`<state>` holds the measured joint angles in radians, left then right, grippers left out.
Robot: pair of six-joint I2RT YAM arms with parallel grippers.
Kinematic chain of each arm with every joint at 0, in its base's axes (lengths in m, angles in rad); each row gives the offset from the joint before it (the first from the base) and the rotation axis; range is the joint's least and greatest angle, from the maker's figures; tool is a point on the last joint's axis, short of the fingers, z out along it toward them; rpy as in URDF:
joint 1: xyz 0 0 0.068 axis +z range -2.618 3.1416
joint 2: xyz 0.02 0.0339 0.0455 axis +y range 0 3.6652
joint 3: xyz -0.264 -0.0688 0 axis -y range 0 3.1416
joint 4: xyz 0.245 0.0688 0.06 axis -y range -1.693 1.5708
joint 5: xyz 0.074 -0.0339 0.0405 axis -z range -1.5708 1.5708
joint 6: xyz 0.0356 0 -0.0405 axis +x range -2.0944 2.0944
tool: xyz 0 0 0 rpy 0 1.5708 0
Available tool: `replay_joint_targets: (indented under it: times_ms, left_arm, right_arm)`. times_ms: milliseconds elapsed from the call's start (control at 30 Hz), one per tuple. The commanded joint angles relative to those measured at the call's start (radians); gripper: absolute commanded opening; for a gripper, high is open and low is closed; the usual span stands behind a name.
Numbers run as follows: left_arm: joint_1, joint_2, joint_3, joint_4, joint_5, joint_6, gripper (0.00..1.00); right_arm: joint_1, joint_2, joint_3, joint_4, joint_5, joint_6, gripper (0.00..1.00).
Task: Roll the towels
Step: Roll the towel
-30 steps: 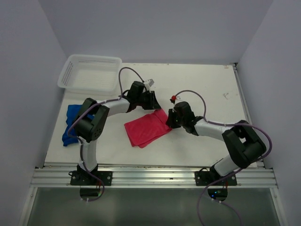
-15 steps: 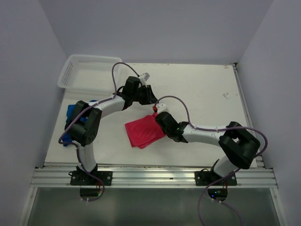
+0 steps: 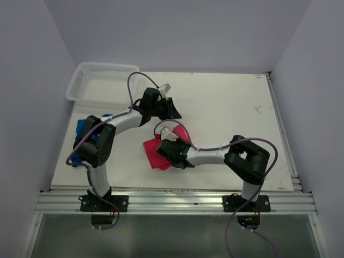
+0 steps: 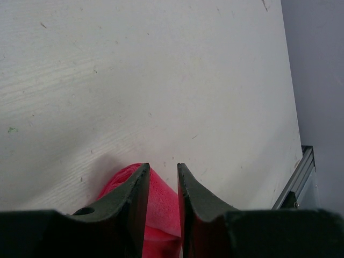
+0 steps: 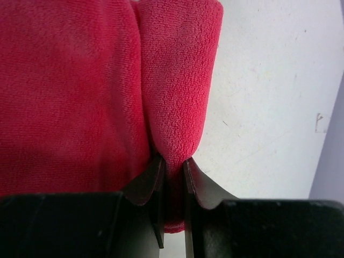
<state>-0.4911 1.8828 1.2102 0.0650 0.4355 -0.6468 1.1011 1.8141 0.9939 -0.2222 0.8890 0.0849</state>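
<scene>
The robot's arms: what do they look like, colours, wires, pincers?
The left arm and right arm share one look: white tubular links between chunky black joints, on black bases. A thin purple-grey cable loops loosely along each. The left gripper and right gripper each end in two flat, tapered black fingers. No markings are readable.

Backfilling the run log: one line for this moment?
right gripper: shut on bright pink-red cloth towel fold | left gripper: over same towel, grip unclear | royal blue cloth towel: table's left, ungripped
</scene>
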Motion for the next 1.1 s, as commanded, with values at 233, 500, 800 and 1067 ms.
replay_joint_targets:
  times_ms: [233, 500, 800, 1067]
  left_arm:
    - [-0.017, -0.086, -0.058, 0.041, 0.034, -0.01, 0.31]
    - [-0.052, -0.091, -0.116, 0.058, 0.048, -0.005, 0.31]
    - [-0.061, -0.093, -0.17, 0.061, 0.046, 0.012, 0.31]
    - [-0.063, -0.037, -0.193, 0.053, -0.009, 0.026, 0.31]
  right_arm:
    - [0.091, 0.183, 0.147, -0.137, 0.146, -0.033, 0.0]
    - [0.094, 0.258, 0.193, -0.175, 0.14, -0.016, 0.0]
    - [0.091, 0.291, 0.213, -0.192, 0.125, -0.004, 0.01]
    - [0.075, 0.263, 0.207, -0.192, 0.067, 0.042, 0.12]
